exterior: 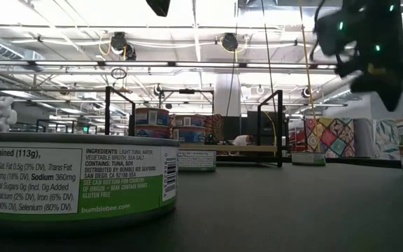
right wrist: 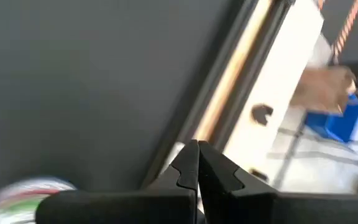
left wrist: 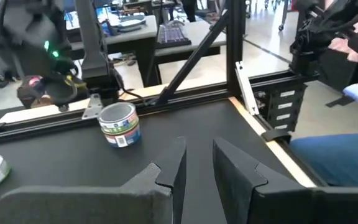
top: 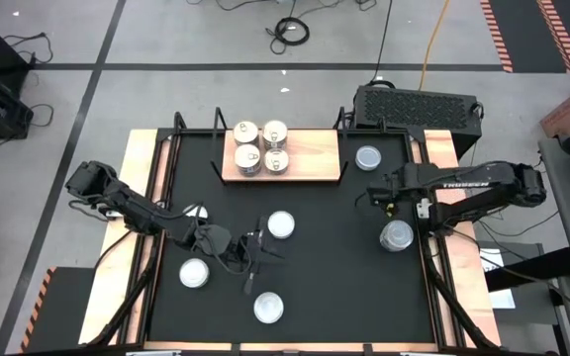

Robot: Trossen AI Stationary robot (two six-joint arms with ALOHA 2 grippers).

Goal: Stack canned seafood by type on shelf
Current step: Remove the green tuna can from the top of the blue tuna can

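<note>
Your black tabletop (top: 315, 297) takes most of the high view, with wooden side strips (top: 137, 198) along both edges. At its far edge sits the shelf (top: 310, 153), a light wooden board with thin black rods at its ends. Four stacks of two tins (top: 262, 147) with printed tops stand on the board's left half in a tight square, touching; the right half is bare.

Loose tins on the tabletop: one silvery-blue top (top: 368, 158) just right of the shelf, one (top: 281, 224) mid-table, one (top: 194, 273) at left front, one (top: 268, 308) near the front edge, a stack of two at right. In the low view the nearest tin (exterior: 75, 178) fills the left, green and white label, upright.

Your left gripper (top: 252, 252) hovers mid-table between the three central tins, touching none; jaws part-open and empty, fingers (left wrist: 235, 168) apart in the left wrist view, with the right-side stack (left wrist: 120, 124) well ahead.

Your right gripper (top: 382, 198) hangs near the right edge, beside the stack below it; fingers (right wrist: 188, 168) pressed together, holding nothing. The blurred tin edge (right wrist: 23, 199) is probably that same stack's.

A black box (top: 416, 107) sits behind the table's right corner.
</note>
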